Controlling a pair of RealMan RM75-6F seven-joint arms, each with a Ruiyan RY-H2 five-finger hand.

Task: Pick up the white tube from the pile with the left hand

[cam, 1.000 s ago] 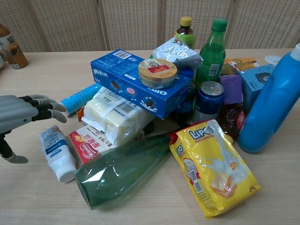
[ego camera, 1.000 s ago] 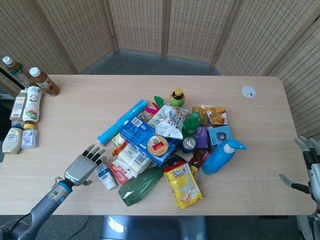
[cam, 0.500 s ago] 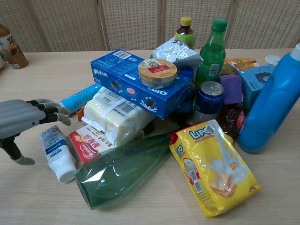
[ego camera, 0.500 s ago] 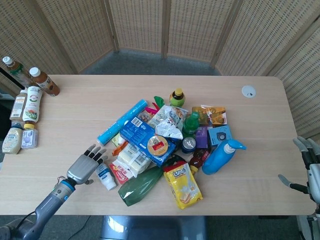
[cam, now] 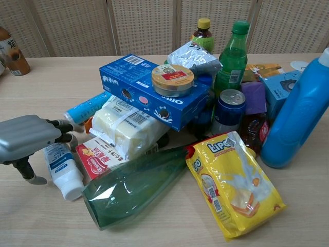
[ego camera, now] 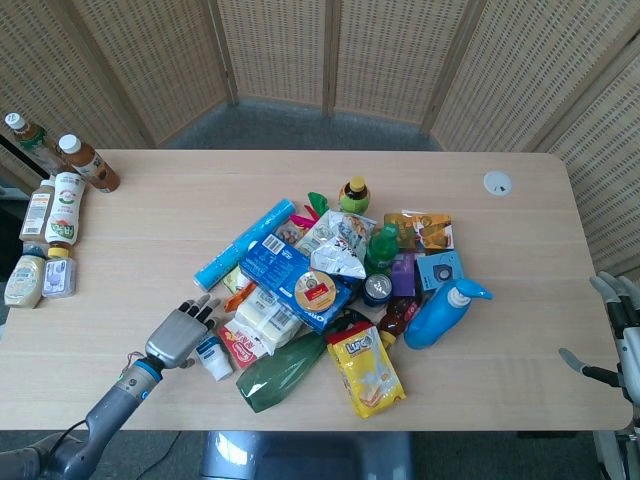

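The white tube [cam: 64, 170] with blue print lies flat at the near left edge of the pile [ego camera: 330, 290], cap end toward me; in the head view the white tube [ego camera: 213, 359] shows beside a red packet. My left hand [cam: 28, 139] hovers over the tube's upper end, fingers spread and empty, thumb [cam: 31, 175] hanging down on the tube's left side. In the head view the left hand [ego camera: 180, 335] partly covers the tube. My right hand [ego camera: 615, 335] stays off the table's right edge, fingers apart, holding nothing.
A green bottle [cam: 136, 188] lies right of the tube, with a red packet [cam: 97, 157] between them. A blue Oreo box [cam: 149, 92], a yellow Lipo bag [cam: 234, 185] and a blue jug [cam: 298, 116] fill the pile. Several bottles [ego camera: 50, 220] stand at the table's left edge.
My left hand has moved down and now sits over the white tube's upper end. The tube and the right hand have not moved.
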